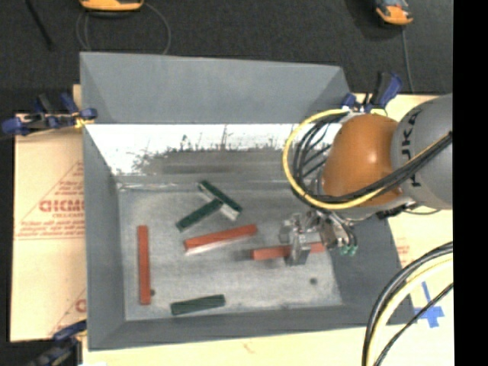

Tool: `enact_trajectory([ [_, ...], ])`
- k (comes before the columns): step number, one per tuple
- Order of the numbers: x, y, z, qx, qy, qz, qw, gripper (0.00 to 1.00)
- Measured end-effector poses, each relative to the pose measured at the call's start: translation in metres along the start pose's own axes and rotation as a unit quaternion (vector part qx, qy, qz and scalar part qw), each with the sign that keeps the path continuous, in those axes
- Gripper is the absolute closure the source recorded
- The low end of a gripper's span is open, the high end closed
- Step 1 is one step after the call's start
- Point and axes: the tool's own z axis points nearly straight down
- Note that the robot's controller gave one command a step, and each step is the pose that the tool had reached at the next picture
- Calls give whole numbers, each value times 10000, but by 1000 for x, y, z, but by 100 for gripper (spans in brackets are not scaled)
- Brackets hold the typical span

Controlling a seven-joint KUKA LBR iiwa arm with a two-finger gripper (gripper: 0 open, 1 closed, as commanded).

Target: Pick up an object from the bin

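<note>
Six red and green sticks (221,239) lie in the bin (104,227).

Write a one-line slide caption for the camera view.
Gripper low over the right end of a red bar in the grey bin, other red and green bars scattered to its left.

Grey metal bin (103,235) looks matt and scuffed, orange cover (358,158) glossy.

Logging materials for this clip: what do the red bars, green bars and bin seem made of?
Red bars and green bars: probably plastic or painted wood, given flat, even, matte colour; which one is unclear. Bin: grey sheet metal, dull finish, dark scuffs on its back wall.
</note>
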Motion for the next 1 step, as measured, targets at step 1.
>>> enact_trajectory([
  [1, 1, 0, -9, -2, 16, -1, 10000, 100],
])
